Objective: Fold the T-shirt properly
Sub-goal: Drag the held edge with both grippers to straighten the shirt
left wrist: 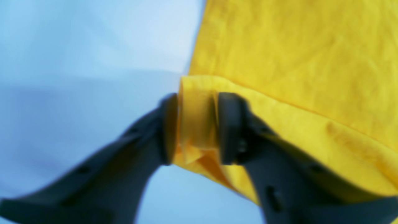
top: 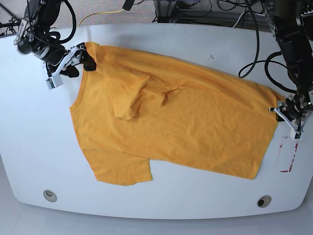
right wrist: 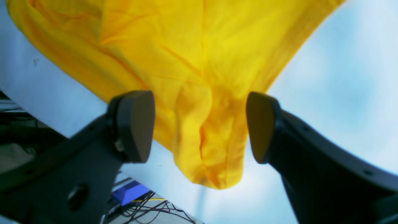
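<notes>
The orange-yellow T-shirt [top: 176,122] lies spread on the white table, plain side up, with loose wrinkles near the collar. My left gripper [top: 286,117] is at the hem corner on the right of the base view. In the left wrist view its jaws [left wrist: 197,127] stand a little apart, with a loose fold of the T-shirt [left wrist: 295,46] hem between the pads. My right gripper [top: 80,63] is at the far shoulder corner. In the right wrist view it [right wrist: 200,127] is wide open, a bunched piece of the T-shirt [right wrist: 186,46] hanging between the fingers [right wrist: 133,124] without touching them.
The white table [top: 161,200] has two round holes near its front edge. A white paper strip with red marks [top: 286,156] lies beside the hem at the right. Cables [top: 195,10] run behind the table, and a blue box [right wrist: 130,191] sits below its edge.
</notes>
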Controlling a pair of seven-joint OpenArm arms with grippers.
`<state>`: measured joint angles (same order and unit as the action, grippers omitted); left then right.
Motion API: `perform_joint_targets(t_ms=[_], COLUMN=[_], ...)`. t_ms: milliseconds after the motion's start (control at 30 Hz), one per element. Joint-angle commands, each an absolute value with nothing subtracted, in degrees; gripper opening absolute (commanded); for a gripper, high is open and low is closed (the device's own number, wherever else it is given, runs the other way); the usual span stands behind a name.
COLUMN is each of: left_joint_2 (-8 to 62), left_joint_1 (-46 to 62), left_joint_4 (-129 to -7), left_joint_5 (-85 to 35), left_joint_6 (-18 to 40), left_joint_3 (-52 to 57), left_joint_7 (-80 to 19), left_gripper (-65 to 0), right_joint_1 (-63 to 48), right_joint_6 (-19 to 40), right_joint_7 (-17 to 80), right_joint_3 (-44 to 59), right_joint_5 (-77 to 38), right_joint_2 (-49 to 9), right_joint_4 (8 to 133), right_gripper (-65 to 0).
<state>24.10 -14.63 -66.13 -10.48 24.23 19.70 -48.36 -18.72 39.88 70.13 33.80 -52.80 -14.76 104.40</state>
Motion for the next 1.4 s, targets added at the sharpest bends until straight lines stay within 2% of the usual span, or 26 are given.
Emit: perform_joint_targets(t_ms=[0,67,167,500,667,733,1067,1167,1300,1367], left_joint_2=[25.8,26.95,28.18,30.11,29.58,28.35,26.59,26.59,26.59,26.86], left_joint_1=[-16.48,-16.57,-16.66,-12.44,-7.87,-6.99,-4.88,-4.88,-4.79,-4.79], left_joint_4=[-67.03,-67.03,-67.03,-67.47,-67.47,-67.47,-67.47,-67.3,-67.03,-66.59], left_joint_5=[-10.77,-10.77,-10.86,-11.21,-11.21,-11.21,-11.03,-10.95,-10.77,-10.77], left_joint_6=[24.13,24.13,24.13,24.48,32.75,34.24,34.51,34.51,34.51,34.51], left_joint_3=[19.91,20.0,20.26,20.35,20.35,20.35,19.91,19.91,19.82,18.68], left_joint_7=[-47.25,-46.99,-45.85,-42.51,-37.93,-36.35,-34.68,-34.68,-32.13,-30.64], left_gripper=[-31.9,-26.7,-23.5,-23.5,-23.6,-23.6,-23.6,-23.6,-23.6,-25.8], right_joint_1=[-20.18,-20.44,-21.23,-21.67,-21.49,-20.88,-17.89,-17.98,-17.54,-17.54], right_joint_6=[40.0,40.0,40.0,40.0,40.0,40.0,40.0,40.0,40.0,40.0], right_joint_7=[69.23,69.23,69.23,68.79,68.7,68.7,68.7,68.7,68.79,68.79], right_joint_3=[34.07,34.07,34.07,34.51,34.51,34.51,34.24,34.15,34.15,34.15], right_joint_5=[-53.85,-53.85,-53.76,-42.42,-38.11,-36.97,-34.24,-34.24,-34.15,-34.15], right_joint_2=[-15.52,-15.52,-15.6,-13.41,-11.12,-10.42,-8.92,-8.57,-8.04,-7.96], right_joint_4=[106.24,106.24,105.8,104.57,104.4,104.31,98.77,98.59,98.51,98.51], right_gripper=[-21.2,-21.2,-21.2,-21.2,-21.2,-21.2,-21.7,-29.0,-45.0,-52.0])
